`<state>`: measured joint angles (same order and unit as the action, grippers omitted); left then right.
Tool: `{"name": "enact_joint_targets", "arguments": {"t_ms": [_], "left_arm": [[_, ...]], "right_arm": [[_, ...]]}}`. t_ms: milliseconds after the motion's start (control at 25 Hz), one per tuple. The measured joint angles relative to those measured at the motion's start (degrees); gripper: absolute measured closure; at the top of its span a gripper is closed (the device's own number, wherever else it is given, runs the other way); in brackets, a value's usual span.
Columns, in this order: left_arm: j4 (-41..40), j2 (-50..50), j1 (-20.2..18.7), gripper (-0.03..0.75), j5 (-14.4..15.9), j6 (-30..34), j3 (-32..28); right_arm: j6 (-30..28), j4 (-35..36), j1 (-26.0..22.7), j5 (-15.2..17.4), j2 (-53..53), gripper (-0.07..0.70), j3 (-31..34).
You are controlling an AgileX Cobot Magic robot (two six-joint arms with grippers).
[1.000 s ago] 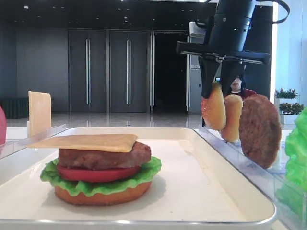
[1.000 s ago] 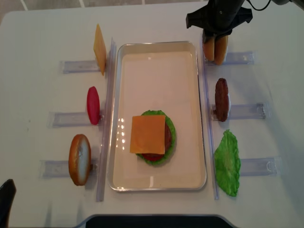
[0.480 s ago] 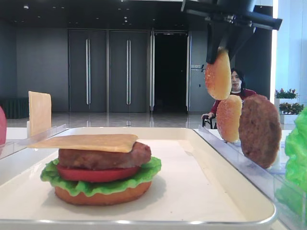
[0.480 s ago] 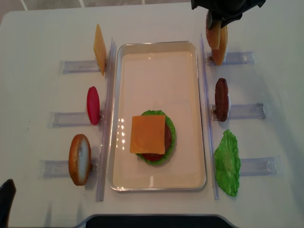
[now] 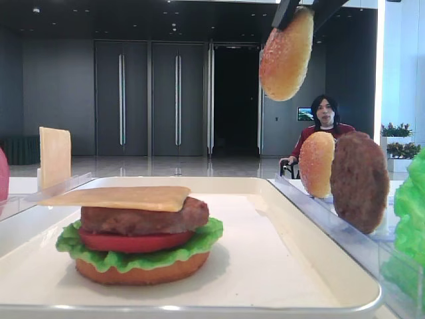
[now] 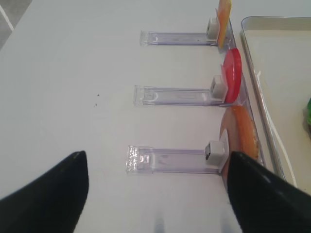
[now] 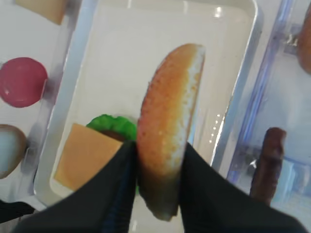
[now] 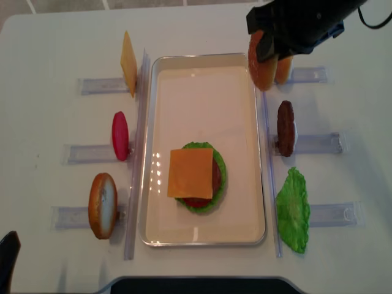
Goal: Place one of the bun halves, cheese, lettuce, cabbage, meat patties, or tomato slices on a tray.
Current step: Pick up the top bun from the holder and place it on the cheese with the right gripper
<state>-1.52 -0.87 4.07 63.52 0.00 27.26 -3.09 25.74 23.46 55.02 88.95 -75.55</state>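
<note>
My right gripper (image 8: 269,44) is shut on a sesame-speckled bun half (image 8: 262,61), held on edge in the air over the right rim of the white tray (image 8: 208,59). The right wrist view shows this bun half (image 7: 167,111) pinched between both black fingers (image 7: 121,174), with the tray (image 7: 243,97) below. From the low side view, the bun half (image 5: 287,53) hangs high above the tray (image 5: 199,181). On the tray stands a stack topped by cheese (image 8: 191,173), over a meat patty (image 5: 143,218), tomato (image 5: 133,240) and lettuce (image 5: 99,256). My left gripper (image 6: 155,194) is open over bare table.
Clear racks flank the tray. On the right stand another bun half (image 8: 283,68), a meat patty (image 8: 285,128) and a lettuce leaf (image 8: 293,210). On the left stand a cheese slice (image 8: 128,63), a tomato slice (image 8: 120,135) and a bun (image 8: 102,205).
My right gripper has lifted the bun half up out of its rack, away from the second bun half, and carried it left toward the tray. The left arm has not moved.
</note>
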Motion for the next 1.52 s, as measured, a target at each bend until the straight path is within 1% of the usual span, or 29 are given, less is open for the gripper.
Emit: {"name": "enact_joint_targets", "arguments": {"t_ms": [120,200,320,400,520,600,680,760,800,920,960,1040,1120,1400,1520], "left_arm": [[0.0,0.0,0.0,0.024,0.0,0.0,0.0],[0.0,0.0,0.0,0.024,0.0,0.0,0.0],[0.0,0.0,0.0,0.024,0.0,0.0,0.0],[0.0,0.0,0.0,0.024,0.0,0.0,0.0],[0.0,0.0,0.0,0.024,0.0,0.0,0.0],[0.0,0.0,0.0,0.024,0.0,0.0,0.0],[0.0,0.0,0.0,0.024,0.0,0.0,0.0],[0.0,0.0,0.0,0.024,0.0,0.0,0.0],[0.0,0.0,0.0,0.024,0.0,0.0,0.0],[0.0,0.0,0.0,0.024,0.0,0.0,0.0],[0.0,0.0,0.0,0.024,0.0,0.0,0.0],[0.0,0.0,0.0,0.024,0.0,0.0,0.0],[0.0,0.0,0.0,0.024,0.0,0.0,0.0],[0.0,0.0,0.0,0.024,0.0,0.0,0.0],[0.0,0.0,0.0,0.024,0.0,0.0,0.0]], "right_arm": [[-4.9,5.9,0.2,-2.8,-5.1,0.414,8.1],[-8.3,9.8,1.0,-5.0,-8.4,0.414,13.8],[-12.2,14.9,3.2,-8.2,-12.9,0.414,20.7],[-14.4,17.9,4.8,-10.0,-15.1,0.414,23.6],[-17.2,22.5,8.0,-11.0,-16.2,0.415,25.8],[-20.1,27.0,10.5,-11.6,-16.2,0.416,26.8],[-24.8,33.0,12.5,-13.3,-16.2,0.416,28.1],[-31.9,41.4,13.7,-14.7,-16.3,0.416,30.1],[-36.1,45.2,13.8,-16.0,-16.3,0.416,31.0],[-48.8,59.0,13.9,-16.5,-16.3,0.416,33.6],[-52.1,62.2,13.9,-16.7,-16.3,0.416,34.3],[-58.0,67.9,13.9,-16.8,-15.9,0.416,35.1],[-60.2,70.4,13.6,-16.0,-14.7,0.416,35.1],[-62.0,73.3,9.4,-5.9,-7.6,0.416,35.1],[-63.3,74.7,8.0,-3.4,-4.7,0.416,35.1]]}}
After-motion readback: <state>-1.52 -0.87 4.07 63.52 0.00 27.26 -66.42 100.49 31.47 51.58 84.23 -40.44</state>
